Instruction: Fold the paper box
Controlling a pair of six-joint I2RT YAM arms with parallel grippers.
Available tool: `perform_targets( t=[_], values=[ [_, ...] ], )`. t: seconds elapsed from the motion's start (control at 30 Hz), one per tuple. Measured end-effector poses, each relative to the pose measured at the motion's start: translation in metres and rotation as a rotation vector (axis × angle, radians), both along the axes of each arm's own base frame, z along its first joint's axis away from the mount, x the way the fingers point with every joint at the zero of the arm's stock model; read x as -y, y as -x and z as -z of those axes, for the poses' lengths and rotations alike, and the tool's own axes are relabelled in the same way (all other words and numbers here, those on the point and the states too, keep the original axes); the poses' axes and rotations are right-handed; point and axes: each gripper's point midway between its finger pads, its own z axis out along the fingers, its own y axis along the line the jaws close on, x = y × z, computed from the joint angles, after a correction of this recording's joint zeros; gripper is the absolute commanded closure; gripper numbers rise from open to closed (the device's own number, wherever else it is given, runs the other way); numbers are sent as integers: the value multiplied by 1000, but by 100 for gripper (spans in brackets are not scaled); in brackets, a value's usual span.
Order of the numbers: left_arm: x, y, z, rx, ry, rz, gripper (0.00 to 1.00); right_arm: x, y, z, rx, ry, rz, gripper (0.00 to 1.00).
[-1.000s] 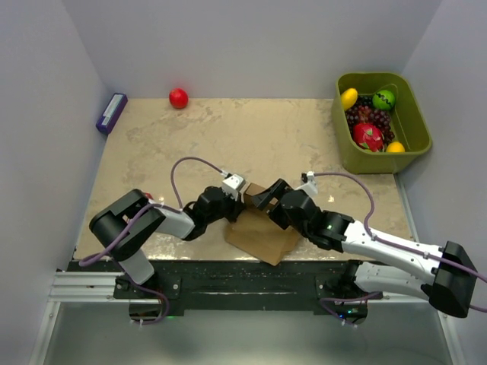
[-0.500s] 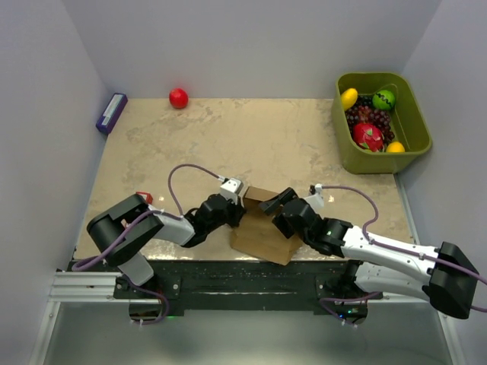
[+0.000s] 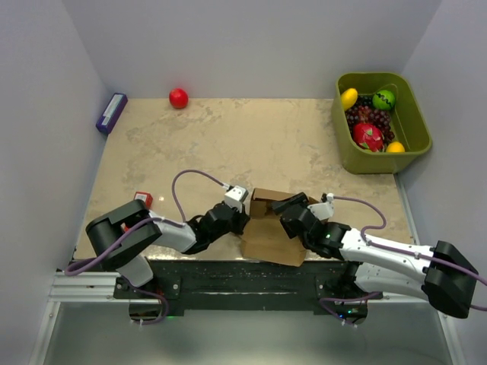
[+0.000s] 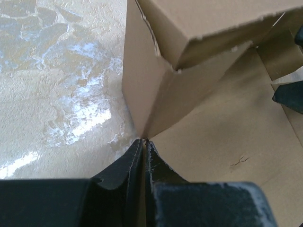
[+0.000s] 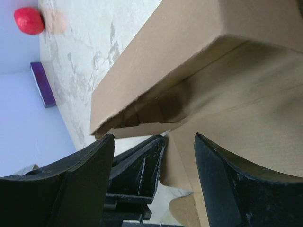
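Note:
The paper box (image 3: 270, 232) is a brown cardboard sheet at the table's near edge, with one part raised into a wall and top flap. My left gripper (image 3: 242, 220) is shut on the sheet's left edge; in the left wrist view (image 4: 143, 142) its tips pinch the fold where the upright panel (image 4: 142, 90) meets the flat sheet (image 4: 222, 142). My right gripper (image 3: 285, 207) is open over the sheet, its fingers (image 5: 227, 175) spread beside the raised flap (image 5: 189, 61). The left gripper's shut fingers (image 5: 142, 165) show between them.
A green bin (image 3: 415, 114) of toy fruit stands at the back right. A red ball (image 3: 178, 97) and a small purple box (image 3: 111, 112) lie at the back left. A small red object (image 3: 142, 199) lies by the left arm. The table's front edge runs just under the cardboard.
The right gripper and the cardboard have shifted right, and the left gripper toward the near edge. The sheet's far part has risen into a more upright flap. The right gripper has drawn back.

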Motion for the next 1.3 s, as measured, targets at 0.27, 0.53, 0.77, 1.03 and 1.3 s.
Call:
perform_targets(
  t=[0.27,0.53,0.77,1.03,1.3],
  values=[
    [0,5,4,-6,-22,5,89,4,-2,9,-2,-2,37,33],
    [1,7,5,-6,-31,6,89,7,0,-12,54,-73,25,35],
    [0,8,6,-6,-41,2,89,10,-2,-32,113,-140,42,41],
    [1,8,6,-3,-44,2,89,21,-9,-20,124,-83,103,46],
    [2,10,6,2,-48,2,89,29,-16,-9,128,-28,154,48]
  ],
)
